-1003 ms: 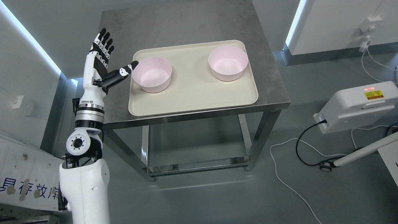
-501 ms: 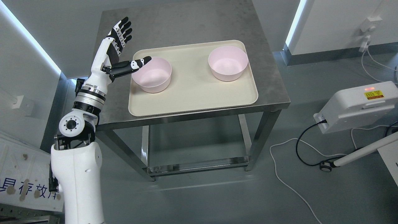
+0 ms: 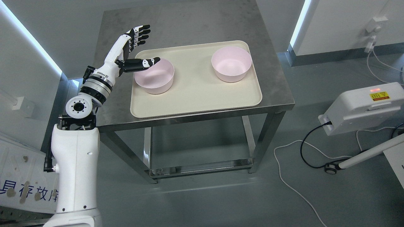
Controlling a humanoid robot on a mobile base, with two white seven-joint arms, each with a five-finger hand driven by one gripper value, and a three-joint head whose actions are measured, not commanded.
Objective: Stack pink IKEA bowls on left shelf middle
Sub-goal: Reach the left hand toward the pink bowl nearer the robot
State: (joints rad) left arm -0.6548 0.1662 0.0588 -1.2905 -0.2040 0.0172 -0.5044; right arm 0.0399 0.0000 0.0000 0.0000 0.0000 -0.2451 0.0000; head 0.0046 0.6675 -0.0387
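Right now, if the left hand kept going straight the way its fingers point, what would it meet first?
Probably nothing: the left hand is open, thumb over the near pink bowl's rim, fingers pointing right past its far edge. Depth is unclear.

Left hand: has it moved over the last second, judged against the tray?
Yes. The left hand has swung right and farther back, its thumb now over the near-left pink bowl on the tray.

The scene is evenly and brightly lit, glare is given off by wall light strips (image 3: 28,41) at far left and right, and sharp focus is kept throughout.
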